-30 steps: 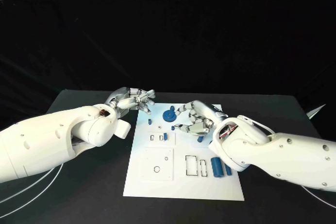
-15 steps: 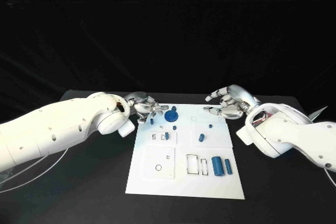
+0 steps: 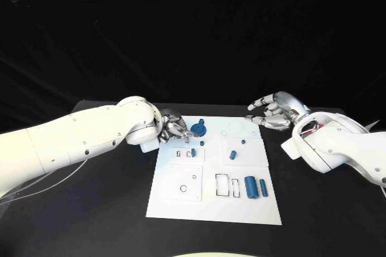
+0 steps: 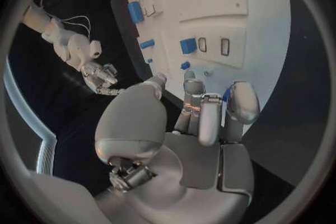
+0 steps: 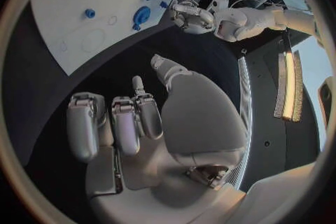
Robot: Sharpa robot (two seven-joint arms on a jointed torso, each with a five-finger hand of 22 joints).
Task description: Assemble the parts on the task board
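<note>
A: Where are the hands relative to the task board (image 3: 213,198)?

B: The left hand (image 3: 174,128) sits over the board's far left corner, beside the round blue part (image 3: 198,127); its fingers are curled together, and I cannot tell whether they pinch anything. The right hand (image 3: 275,114) hovers off the board's far right corner; fingers loosely apart, holding nothing.

A: And the parts?

B: Two blue cylinders (image 3: 256,187) lie side by side on the board's near right area; smaller blue pieces (image 3: 232,154) stand mid-board.
</note>
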